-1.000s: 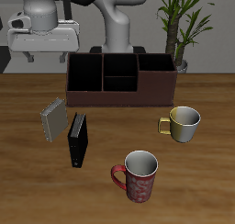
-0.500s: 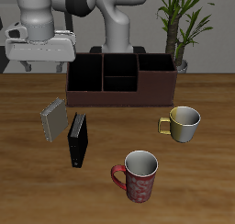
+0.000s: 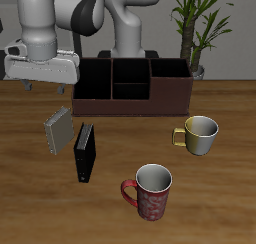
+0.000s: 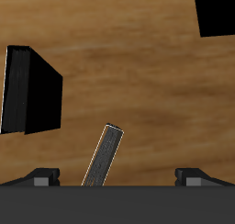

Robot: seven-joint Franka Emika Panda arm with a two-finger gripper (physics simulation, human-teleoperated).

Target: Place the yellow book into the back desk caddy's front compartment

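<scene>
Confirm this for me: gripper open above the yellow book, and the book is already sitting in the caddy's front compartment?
Not quite. The gripper is open above the yellow book, but the exterior view shows the book standing on the table in front of the back desk caddy, not in its front compartment.

The wooden surface [image 3: 230,178] is carrying the back desk caddy [image 3: 130,88] farthest back, the yellow book [image 3: 58,131] and black book [image 3: 86,153] standing close together nearer the front, plus a yellow mug [image 3: 199,135] and a red patterned mug [image 3: 151,192].
</scene>
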